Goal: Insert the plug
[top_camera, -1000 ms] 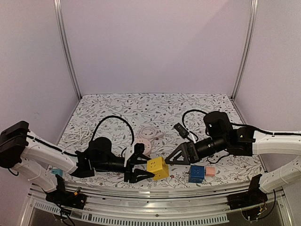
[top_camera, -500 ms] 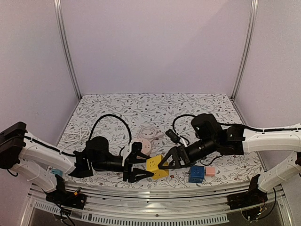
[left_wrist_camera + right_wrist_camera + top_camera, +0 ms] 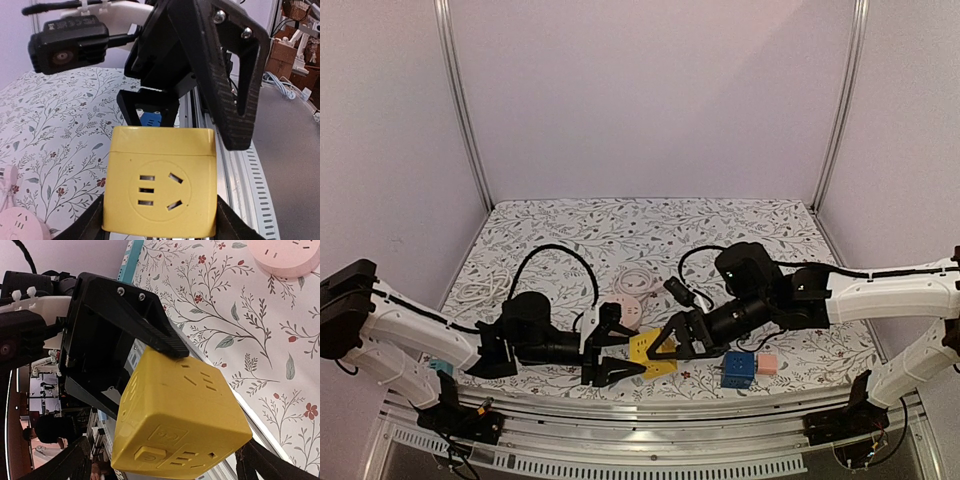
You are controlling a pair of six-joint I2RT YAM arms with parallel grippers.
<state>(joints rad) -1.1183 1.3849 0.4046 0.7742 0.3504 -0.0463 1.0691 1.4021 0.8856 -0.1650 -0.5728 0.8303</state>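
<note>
While low at 6 o'clock, clamps yellow socket cube [image 3: 650, 358] between left gripper [image 3: 636, 358] jaws. Flanks cube from 3 o'clock with right gripper [image 3: 672, 346] jaws spread wide, holding nothing. Farther, toward 12 o'clock: pink round socket [image 3: 624, 312].

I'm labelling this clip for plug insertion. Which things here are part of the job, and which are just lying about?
In the job:
- yellow socket cube, clamped in the left gripper
- right gripper, open at the cube
- I cannot pick out a plug

Lying about:
- blue socket cube
- small pink cube
- round pink socket
- white cable coil
</note>
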